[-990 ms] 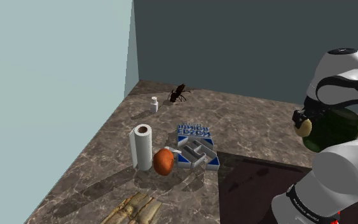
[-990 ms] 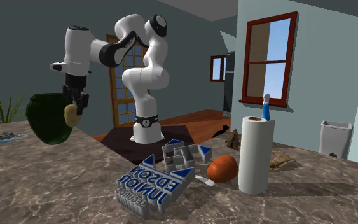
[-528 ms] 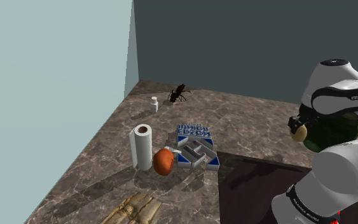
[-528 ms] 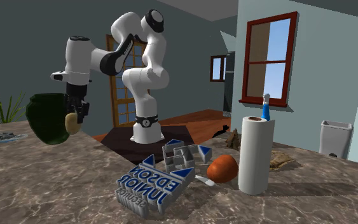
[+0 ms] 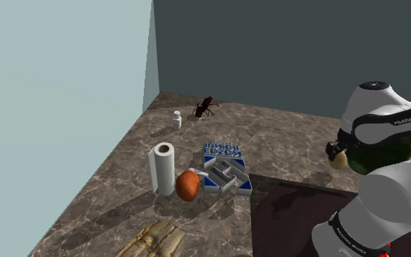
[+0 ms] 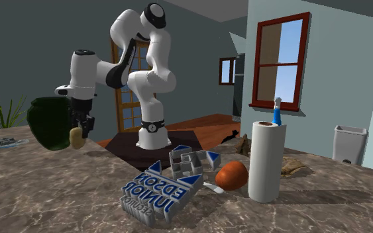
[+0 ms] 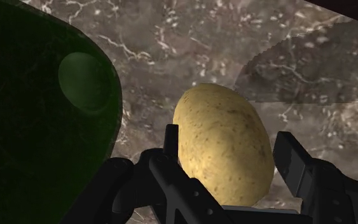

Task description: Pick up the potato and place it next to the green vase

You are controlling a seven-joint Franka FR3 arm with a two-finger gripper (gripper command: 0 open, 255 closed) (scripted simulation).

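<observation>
Partly behind arm, green vase; claw clamped on potato just beside it

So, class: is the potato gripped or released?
Gripped: in the wrist view the gripper clasps the potato on both sides, beside the green vase. Whether it touches the countertop, cannot tell.

potato: tan, speckled, upright, clasped | vase: dark green, just beside
</observation>
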